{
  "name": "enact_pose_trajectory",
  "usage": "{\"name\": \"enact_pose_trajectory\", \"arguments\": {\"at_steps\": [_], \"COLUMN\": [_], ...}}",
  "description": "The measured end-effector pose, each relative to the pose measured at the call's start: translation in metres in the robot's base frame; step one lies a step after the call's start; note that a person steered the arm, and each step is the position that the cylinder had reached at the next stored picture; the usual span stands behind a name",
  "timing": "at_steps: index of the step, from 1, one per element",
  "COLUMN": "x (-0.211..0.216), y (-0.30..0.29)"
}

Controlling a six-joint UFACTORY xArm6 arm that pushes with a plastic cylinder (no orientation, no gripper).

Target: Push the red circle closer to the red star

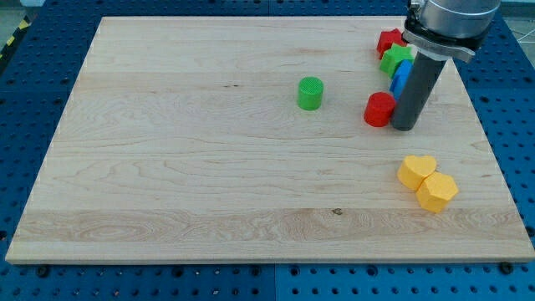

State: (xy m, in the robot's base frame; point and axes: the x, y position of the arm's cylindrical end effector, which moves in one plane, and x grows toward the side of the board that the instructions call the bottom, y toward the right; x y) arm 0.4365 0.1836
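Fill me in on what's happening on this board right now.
My tip is down on the wooden board, right beside the red circle, on its right in the view. The red star sits toward the view's top, with a green star and a blue block lined up between them. A green cylinder stands alone to the left; two yellow blocks sit touching near the view's bottom right.

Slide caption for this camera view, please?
My tip beside the red circle, right of it; red star lies beyond the green star.
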Motion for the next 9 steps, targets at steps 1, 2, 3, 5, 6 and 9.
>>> {"name": "enact_pose_trajectory", "arguments": {"at_steps": [1,2,3,5,6,9], "x": [-0.002,-0.009,-0.009,-0.015,-0.010,0.027], "y": [0.000,0.006,0.017,0.045,0.047,0.011]}}
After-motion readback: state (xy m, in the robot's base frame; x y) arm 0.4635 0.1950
